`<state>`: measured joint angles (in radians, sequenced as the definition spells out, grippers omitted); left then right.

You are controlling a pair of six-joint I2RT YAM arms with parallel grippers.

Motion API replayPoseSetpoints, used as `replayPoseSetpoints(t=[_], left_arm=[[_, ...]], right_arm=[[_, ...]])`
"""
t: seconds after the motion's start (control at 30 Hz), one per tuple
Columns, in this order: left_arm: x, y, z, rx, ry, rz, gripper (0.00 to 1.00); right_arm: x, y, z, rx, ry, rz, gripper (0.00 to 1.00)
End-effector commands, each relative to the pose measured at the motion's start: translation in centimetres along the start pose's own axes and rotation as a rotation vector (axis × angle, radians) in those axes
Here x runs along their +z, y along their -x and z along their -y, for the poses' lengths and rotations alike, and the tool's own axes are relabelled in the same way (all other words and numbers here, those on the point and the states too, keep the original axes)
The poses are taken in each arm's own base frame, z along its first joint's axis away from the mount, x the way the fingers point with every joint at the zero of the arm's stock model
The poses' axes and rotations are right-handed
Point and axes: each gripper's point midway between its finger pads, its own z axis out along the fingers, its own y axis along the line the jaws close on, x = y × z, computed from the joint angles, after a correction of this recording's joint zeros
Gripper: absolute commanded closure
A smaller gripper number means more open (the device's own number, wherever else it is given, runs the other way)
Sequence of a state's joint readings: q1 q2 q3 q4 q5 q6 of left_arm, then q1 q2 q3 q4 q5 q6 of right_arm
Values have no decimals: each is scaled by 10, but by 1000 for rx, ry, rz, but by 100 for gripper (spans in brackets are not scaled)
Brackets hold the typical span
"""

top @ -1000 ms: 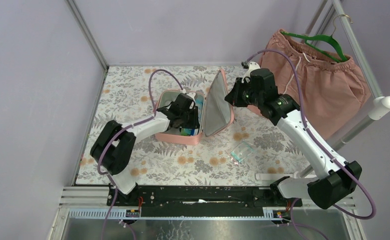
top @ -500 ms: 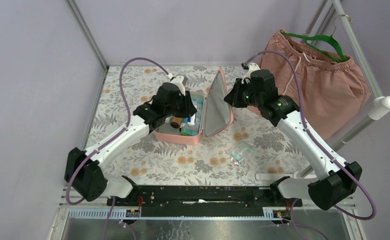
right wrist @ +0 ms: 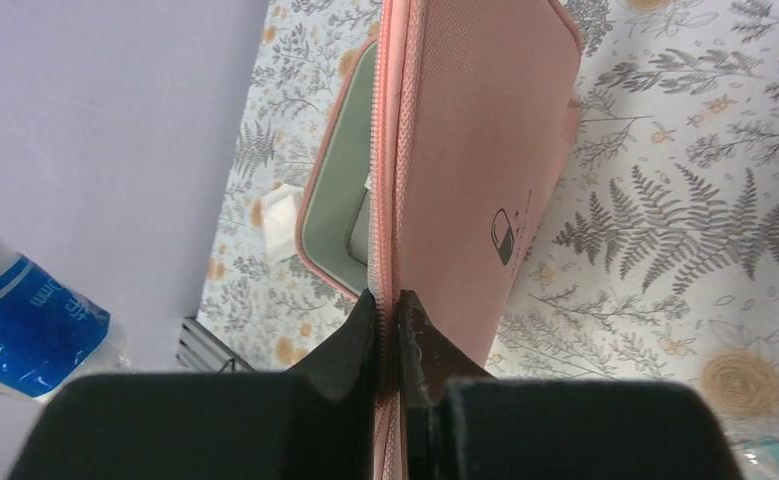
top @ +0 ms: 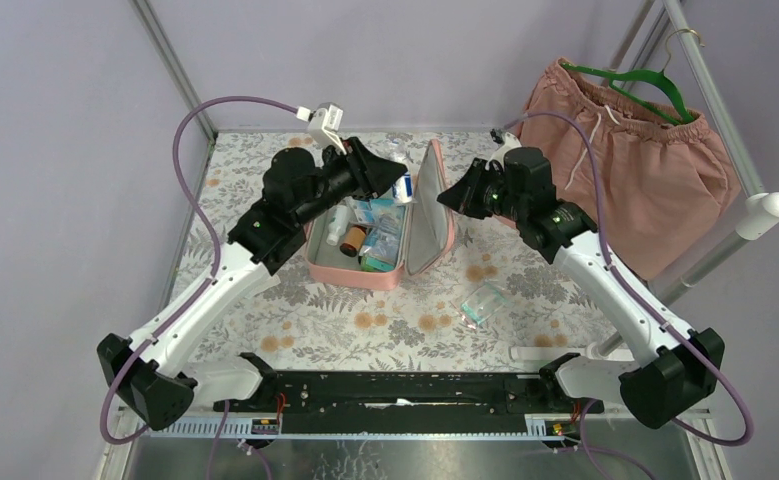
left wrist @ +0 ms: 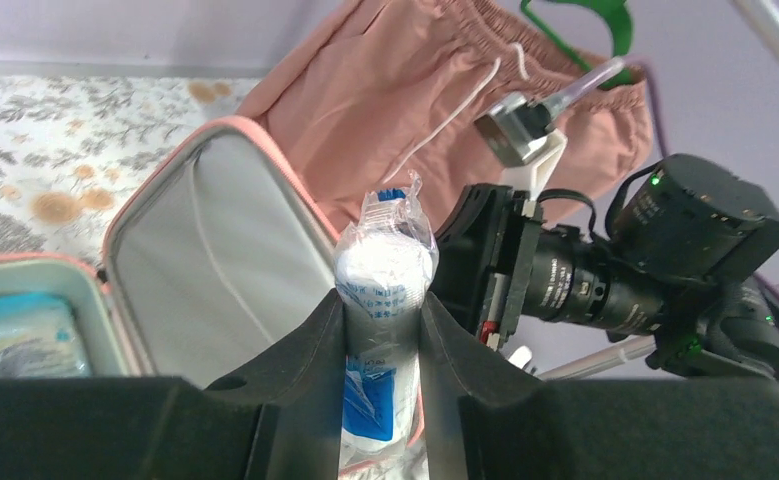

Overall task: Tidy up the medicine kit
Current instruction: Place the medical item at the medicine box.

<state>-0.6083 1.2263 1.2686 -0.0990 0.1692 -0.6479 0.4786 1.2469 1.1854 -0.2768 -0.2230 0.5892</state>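
Two pinches: left gripper (left wrist: 383, 312) on white-and-blue plastic packet (left wrist: 385, 250), right gripper (right wrist: 387, 312) on lid rim of pink soft zip case (right wrist: 485, 150); could slip, flop shut.

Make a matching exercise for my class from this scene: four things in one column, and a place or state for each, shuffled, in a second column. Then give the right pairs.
Column A
1. left gripper
2. right gripper
3. pink shorts
4. clear packet

Column B
a. hanging up, off to the right arm's side
b. lying on the floral table cover, apart from the kit
c. shut on a blue-and-white wrapped roll, raised above the open case
d. pinching the edge of the medicine kit lid, which stands upright

Pairs: 1-c, 2-d, 3-a, 4-b
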Motion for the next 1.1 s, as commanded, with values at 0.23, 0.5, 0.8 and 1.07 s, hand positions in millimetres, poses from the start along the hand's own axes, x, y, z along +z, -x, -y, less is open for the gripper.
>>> replayPoseSetpoints(t=[0.23, 0.5, 0.8, 1.07], left_arm=[[21, 13, 6, -122, -143, 216, 67], [46, 7, -13, -159, -123, 260, 69], [64, -1, -34, -142, -68, 271, 70], [74, -12, -49, -98, -16, 254, 72]], right_arm=[[-13, -5, -34, 213, 114, -23, 100], [-13, -2, -37, 238, 107, -26, 100], [-13, 11, -29, 178, 22, -11, 100], [-6, 9, -27, 174, 12, -35, 100]])
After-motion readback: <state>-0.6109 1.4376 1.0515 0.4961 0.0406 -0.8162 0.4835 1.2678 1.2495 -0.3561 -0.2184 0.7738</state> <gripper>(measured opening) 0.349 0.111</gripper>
